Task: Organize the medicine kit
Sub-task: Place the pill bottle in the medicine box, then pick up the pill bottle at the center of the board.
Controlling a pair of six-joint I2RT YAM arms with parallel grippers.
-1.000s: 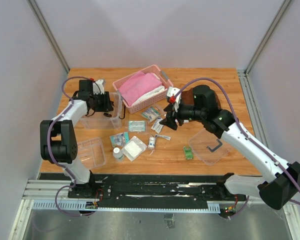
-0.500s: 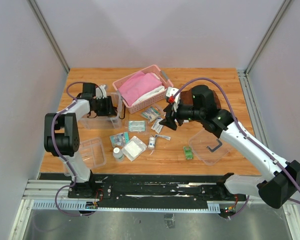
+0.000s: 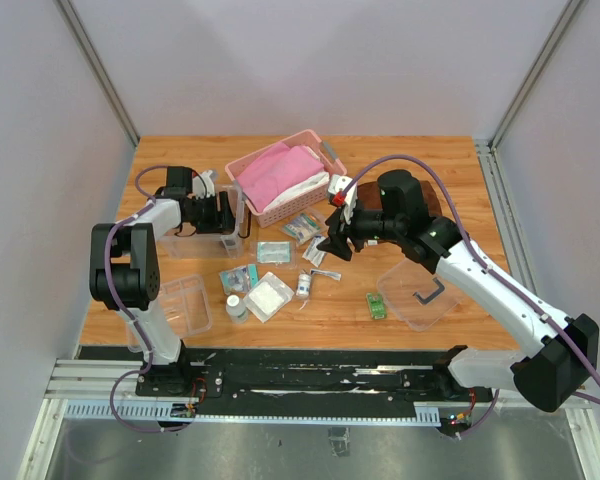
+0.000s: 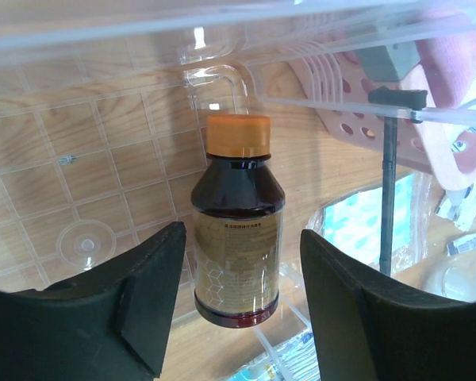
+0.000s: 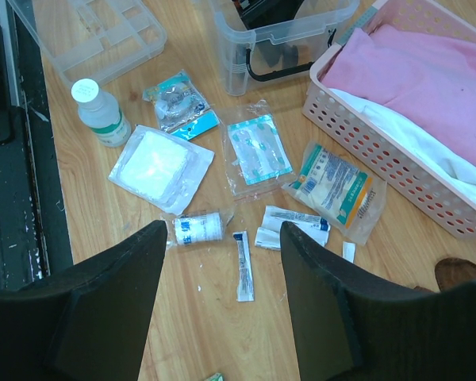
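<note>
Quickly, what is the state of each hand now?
Left hand: open, orange-capped brown bottle between its fingers.
Right hand: open, holding nothing.

Two robot arms, the left arm and the right arm, are pictured at a wooden counter. Each is fitted with one tool: the left tool and the right tool.

One clear box, one divided tray, one lid and one pink basket are counted.

Two bottles are shown: a dark bottle and a white-capped bottle. One wrapped roll is seen.

Five flat packets are tallied: a gauze pad, a teal packet, a clear packet, a printed packet and a green packet.

Three small sachets can be made out: a thin sachet, a white sachet and a tiny sachet.
</note>
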